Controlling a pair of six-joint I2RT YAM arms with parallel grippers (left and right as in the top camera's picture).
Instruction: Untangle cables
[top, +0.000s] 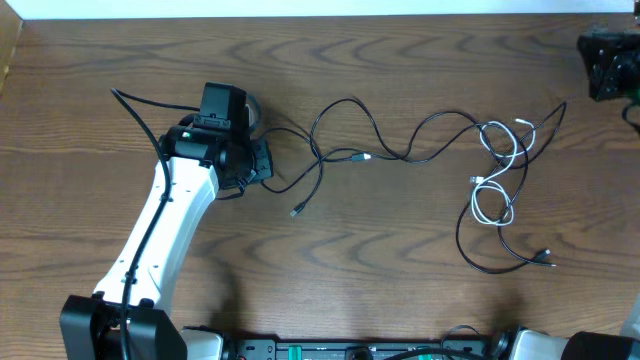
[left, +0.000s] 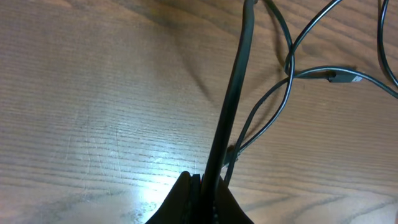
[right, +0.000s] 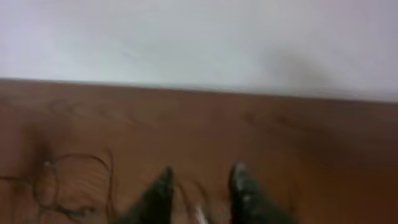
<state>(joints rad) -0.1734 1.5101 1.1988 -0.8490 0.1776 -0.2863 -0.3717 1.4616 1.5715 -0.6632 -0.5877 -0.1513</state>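
My left gripper (top: 262, 160) is shut on a thin black cable (top: 320, 150) at the left of the table. In the left wrist view the jaws (left: 208, 183) pinch that cable (left: 233, 93), which runs away from them toward other black loops and a small plug (left: 339, 78). A long black cable (top: 430, 130) snakes right to a tangle with the white cable (top: 497, 165). Another black loop (top: 480, 262) ends in a plug at the right front. My right gripper (right: 200, 177) is open and empty above the table, in a blurred view. It shows in the overhead view.
My right gripper hovers at the far right corner. The white wall runs along the table's far edge (top: 320, 14). A loose plug end (top: 296, 211) lies just right of my left arm (top: 170, 220).
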